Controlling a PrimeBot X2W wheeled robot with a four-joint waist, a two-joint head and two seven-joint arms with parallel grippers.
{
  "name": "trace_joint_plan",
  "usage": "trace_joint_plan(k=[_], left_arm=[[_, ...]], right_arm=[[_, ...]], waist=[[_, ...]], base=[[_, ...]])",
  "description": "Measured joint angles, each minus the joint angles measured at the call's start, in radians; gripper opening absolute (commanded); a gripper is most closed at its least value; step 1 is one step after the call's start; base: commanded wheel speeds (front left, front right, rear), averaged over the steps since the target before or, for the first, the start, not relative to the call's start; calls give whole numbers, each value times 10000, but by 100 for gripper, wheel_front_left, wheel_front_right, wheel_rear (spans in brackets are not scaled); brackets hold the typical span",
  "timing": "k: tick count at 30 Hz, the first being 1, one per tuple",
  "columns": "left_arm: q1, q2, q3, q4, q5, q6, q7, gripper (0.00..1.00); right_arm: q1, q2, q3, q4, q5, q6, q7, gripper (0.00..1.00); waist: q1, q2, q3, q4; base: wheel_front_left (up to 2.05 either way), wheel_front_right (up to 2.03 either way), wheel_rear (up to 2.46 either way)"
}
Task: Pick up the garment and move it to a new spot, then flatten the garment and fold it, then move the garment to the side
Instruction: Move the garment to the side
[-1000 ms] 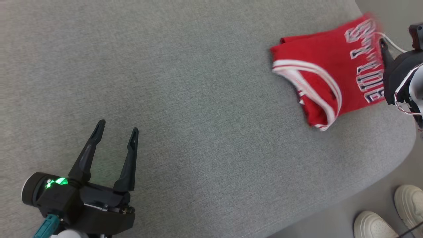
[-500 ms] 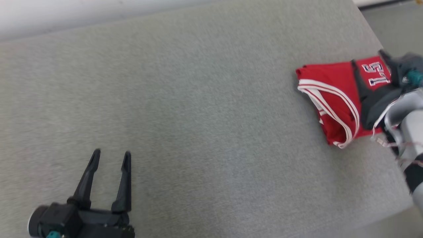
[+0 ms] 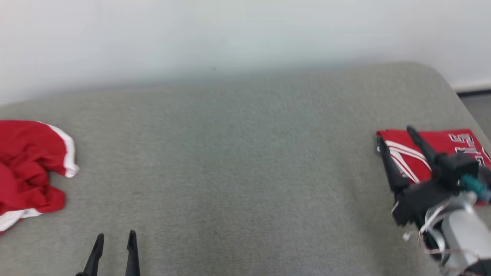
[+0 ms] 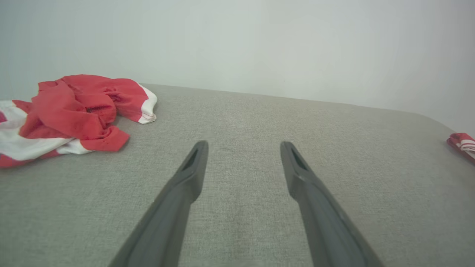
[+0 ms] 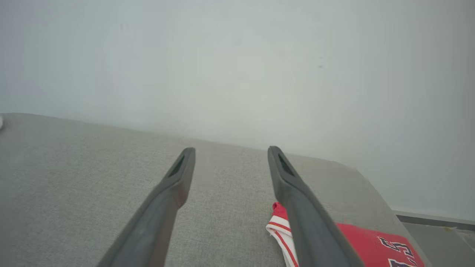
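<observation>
A folded red jersey (image 3: 448, 147) with white trim and lettering lies flat near the right end of the grey cushioned surface (image 3: 238, 161). My right gripper (image 3: 395, 135) is open over the jersey's left part, nothing between its fingers; in the right wrist view the jersey (image 5: 371, 241) lies below the right finger (image 5: 297, 207). A crumpled red and white garment (image 3: 30, 168) sits in a heap at the far left, also in the left wrist view (image 4: 74, 111). My left gripper (image 3: 116, 234) is open and empty at the bottom left, well short of that heap.
A pale wall (image 3: 245, 34) rises right behind the grey surface. The surface rounds off at the right, with darker floor (image 3: 477, 105) beyond its corner. A wide stretch of bare grey fabric lies between the two garments.
The head camera has tilted up and turned, bringing the wall and the crumpled garment into view. The right gripper stays open by the folded jersey, which lies still.
</observation>
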Motion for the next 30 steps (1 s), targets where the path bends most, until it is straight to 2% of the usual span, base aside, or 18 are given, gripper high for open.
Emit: trace_joint_plan(k=[7,13,19,30], left_arm=[[280,-63,240,77,-94,71,-2,100],[379,-104,253,125,25,52,-2,100],[446,-123,265,117,119,35,-2,100],[550,-134,245,2,184,-21,-2,100]], right_arm=[[1936,807,-560,-1112,17,0,-56,100],[3243,1572,-1429,-1308,-303,0,-178,100],[3663,1933,-1875,-1308,-550,0,-255,100],[3826,2150,-2249,-1423,-800,0,-290,100]], waist=[[0,0,-720,570],[1,0,-1054,876],[2,0,-1185,917],[4,2,-1183,828]], base=[[0,0,0],[0,0,0],[0,0,0],[0,0,0]])
